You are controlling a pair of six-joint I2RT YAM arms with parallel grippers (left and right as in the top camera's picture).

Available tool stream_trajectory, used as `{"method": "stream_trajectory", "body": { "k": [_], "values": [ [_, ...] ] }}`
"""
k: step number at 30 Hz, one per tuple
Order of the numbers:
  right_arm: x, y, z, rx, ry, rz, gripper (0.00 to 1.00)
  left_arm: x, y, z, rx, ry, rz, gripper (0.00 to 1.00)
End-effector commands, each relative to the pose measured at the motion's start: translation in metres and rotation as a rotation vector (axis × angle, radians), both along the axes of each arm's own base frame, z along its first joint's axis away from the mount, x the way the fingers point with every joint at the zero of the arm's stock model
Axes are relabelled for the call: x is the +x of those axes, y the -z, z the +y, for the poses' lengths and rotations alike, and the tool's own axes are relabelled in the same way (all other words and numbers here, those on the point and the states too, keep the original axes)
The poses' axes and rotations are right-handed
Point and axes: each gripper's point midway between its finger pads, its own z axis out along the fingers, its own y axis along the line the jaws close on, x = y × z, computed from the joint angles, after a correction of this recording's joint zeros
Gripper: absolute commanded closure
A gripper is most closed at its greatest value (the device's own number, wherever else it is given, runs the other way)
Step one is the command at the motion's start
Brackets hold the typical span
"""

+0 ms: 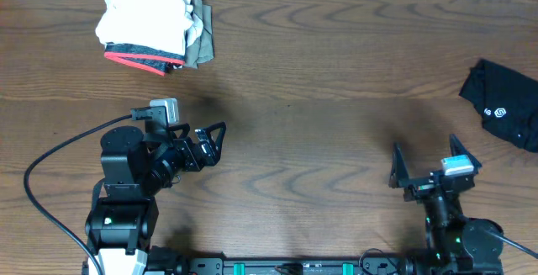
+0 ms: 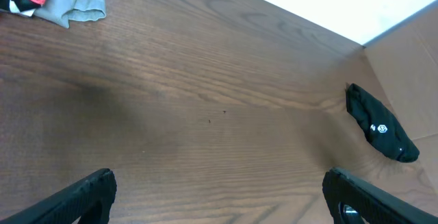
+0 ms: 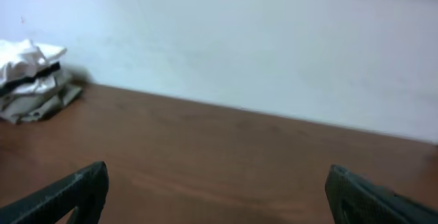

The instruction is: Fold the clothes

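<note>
Low on the left of the overhead view, our left end effector (image 1: 220, 143) has its two fingers spread wide with nothing between them, pointing toward the right of the frame. Our right end effector (image 1: 424, 143), low on the right, is just as wide open and empty, its fingers pointing toward the top of the frame. Neither touches any cloth; under both we see only the brown wood-grain counter (image 1: 319, 73). In the left wrist view the dark fingers (image 2: 75, 200) sit at the bottom corners with bare wood between them. Well apart from both arms, in the upper left of the overhead frame, lies a pile of clothes (image 1: 151, 23): crumpled white cloth on top, a dark piece with a red edge beneath it, and an olive-grey piece showing at the right side. The right wrist view catches that pile at its left edge, close to a pale wall (image 3: 274, 46). At the right edge of the overhead frame, above the right arm, a black garment (image 1: 504, 107) with a small white logo lies bunched on the counter. A black cable (image 1: 42, 182) loops out beside the left arm's base.
</note>
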Motion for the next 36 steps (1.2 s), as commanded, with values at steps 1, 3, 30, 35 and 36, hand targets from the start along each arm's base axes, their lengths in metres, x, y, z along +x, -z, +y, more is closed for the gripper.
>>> {"method": "stream_trajectory", "body": {
  "k": [1, 3, 30, 35, 36],
  "values": [
    [0.003, 0.006, 0.007, -0.024, -0.040, -0.026, 0.01, -0.001, -0.003, -0.002, -0.010, 0.013, -0.005, 0.02],
    [0.005, 0.006, 0.008, -0.022, -0.048, -0.052, 0.01, -0.001, -0.003, -0.002, -0.010, 0.013, -0.005, 0.02],
    [0.014, 0.009, -0.004, -0.019, 0.020, -0.184, 0.01, -0.001, -0.003, -0.002, -0.010, 0.013, -0.005, 0.02],
    [0.019, 0.039, -0.010, -0.018, 0.058, -0.059, 0.01, -0.001, -0.003, -0.002, -0.010, 0.013, -0.005, 0.02],
    [0.019, 0.044, -0.012, -0.019, 0.066, -0.038, 0.01, -0.001, -0.003, -0.002, -0.010, 0.013, -0.005, 0.02]
  ]
}}
